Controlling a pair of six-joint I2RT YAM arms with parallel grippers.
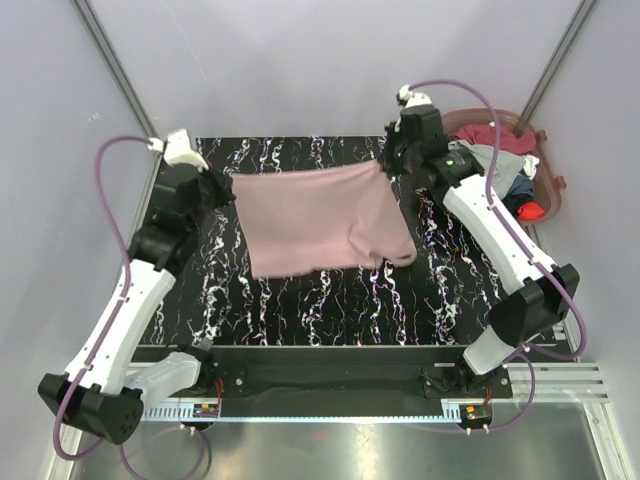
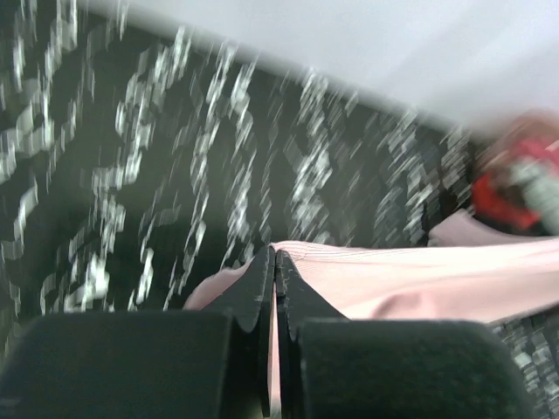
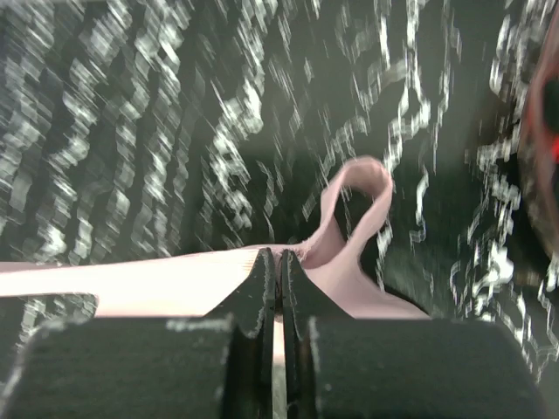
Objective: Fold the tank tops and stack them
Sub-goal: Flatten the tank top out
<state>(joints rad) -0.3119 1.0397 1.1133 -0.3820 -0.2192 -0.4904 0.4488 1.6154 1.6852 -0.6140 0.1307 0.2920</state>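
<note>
A dusty pink tank top [image 1: 315, 220] hangs stretched between my two grippers over the far half of the black marbled table [image 1: 330, 310]. My left gripper [image 1: 228, 190] is shut on its left edge. In the left wrist view the jaws [image 2: 276, 255] pinch pink cloth [image 2: 410, 279]. My right gripper [image 1: 388, 168] is shut on its right top corner. In the right wrist view the jaws [image 3: 279, 255] pinch the cloth, and a strap loop [image 3: 354, 205] curls beyond them. The lower part of the top sags onto the table.
A round brownish basket [image 1: 545, 170] stands at the far right, on the table, with grey [image 1: 495, 160], maroon [image 1: 490, 135], dark and red [image 1: 530, 211] tops heaped in it. Grey walls close in the back and sides.
</note>
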